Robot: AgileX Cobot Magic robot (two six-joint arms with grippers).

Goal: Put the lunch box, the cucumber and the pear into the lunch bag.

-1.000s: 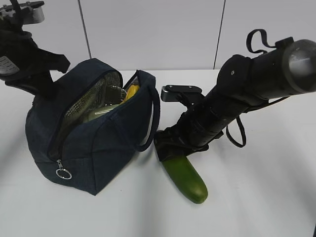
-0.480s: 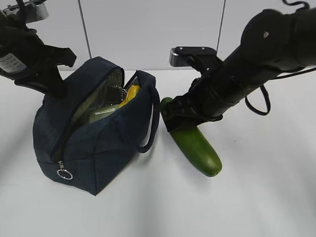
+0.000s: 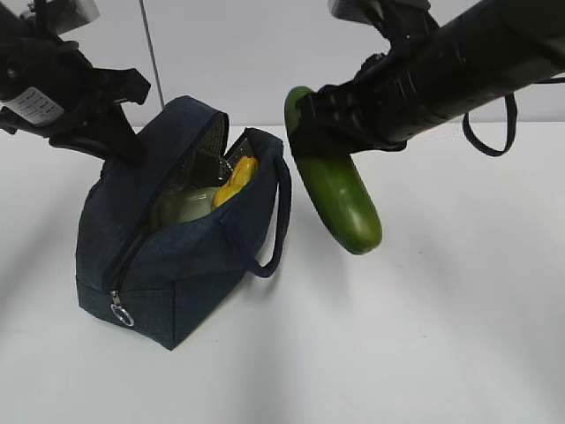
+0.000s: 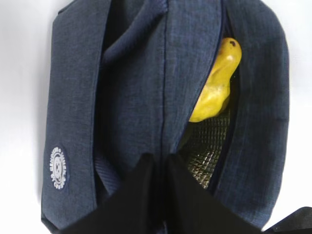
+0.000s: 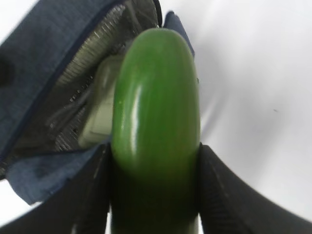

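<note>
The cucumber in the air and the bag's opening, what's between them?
In the exterior view, only the lunch bag's near handle and bare air lie between the cucumber and the opening.

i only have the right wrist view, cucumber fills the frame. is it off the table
Observer: Yes. In the exterior view the cucumber hangs clear of the table, tilted, in the right gripper, to the right of the lunch bag.
Operator: is the pear in yet
Observer: Yes, the pear shows in the bag's opening in the left wrist view.
Operator: what's the left arm doing
Observer: The left gripper is shut on the bag's top flap, holding the mouth open.
</note>
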